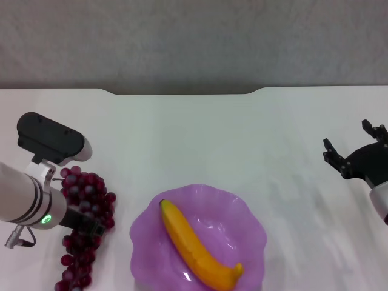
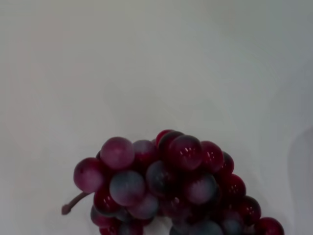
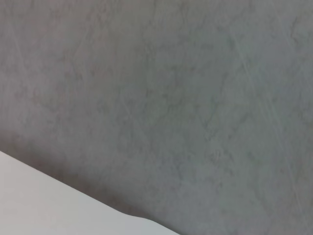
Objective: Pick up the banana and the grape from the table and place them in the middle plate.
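The yellow-orange banana (image 1: 195, 245) lies diagonally inside the translucent purple middle plate (image 1: 143, 225) at the front centre of the white table (image 1: 200, 139). The dark red-purple grape bunch (image 1: 91, 187) lies on the table to the left of the plate. My left gripper (image 1: 88, 223) is down on the middle of the bunch, which hides part of it. The left wrist view shows the grape (image 2: 171, 186) close up on the table. My right gripper (image 1: 353, 151) is open and empty above the table at the far right, well away from the plate.
The table's far edge has a notch (image 1: 182, 92) in front of a grey wall. The right wrist view shows only the grey wall (image 3: 171, 98) and a corner of the table (image 3: 39, 200).
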Action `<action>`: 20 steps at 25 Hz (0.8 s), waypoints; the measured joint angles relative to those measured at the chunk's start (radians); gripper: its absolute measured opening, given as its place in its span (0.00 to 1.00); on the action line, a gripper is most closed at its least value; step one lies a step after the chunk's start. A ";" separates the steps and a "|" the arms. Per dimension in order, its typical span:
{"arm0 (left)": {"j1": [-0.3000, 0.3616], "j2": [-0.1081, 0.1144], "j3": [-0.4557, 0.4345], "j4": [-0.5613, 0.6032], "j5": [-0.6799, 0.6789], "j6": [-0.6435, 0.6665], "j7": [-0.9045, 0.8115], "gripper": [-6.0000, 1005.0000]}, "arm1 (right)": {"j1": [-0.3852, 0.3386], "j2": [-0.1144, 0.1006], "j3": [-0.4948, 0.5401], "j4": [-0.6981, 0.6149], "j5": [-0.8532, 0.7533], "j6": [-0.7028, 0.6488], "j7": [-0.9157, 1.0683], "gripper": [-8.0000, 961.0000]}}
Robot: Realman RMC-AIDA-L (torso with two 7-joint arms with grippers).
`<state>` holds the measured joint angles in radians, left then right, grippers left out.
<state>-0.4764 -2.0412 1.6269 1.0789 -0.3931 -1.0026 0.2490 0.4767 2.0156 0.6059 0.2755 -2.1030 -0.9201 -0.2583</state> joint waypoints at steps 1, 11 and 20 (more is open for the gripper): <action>0.001 0.000 0.002 0.002 0.000 0.003 -0.001 0.68 | -0.001 0.000 0.000 0.000 0.000 0.000 0.000 0.92; 0.008 0.000 0.002 -0.002 0.012 0.037 -0.003 0.55 | 0.000 0.000 -0.008 -0.001 0.000 0.000 0.002 0.92; 0.018 0.000 0.012 -0.003 0.006 0.107 -0.004 0.45 | -0.004 0.000 -0.011 -0.001 -0.002 0.000 0.006 0.92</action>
<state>-0.4581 -2.0410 1.6388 1.0756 -0.3875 -0.8952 0.2448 0.4729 2.0152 0.5952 0.2746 -2.1053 -0.9203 -0.2518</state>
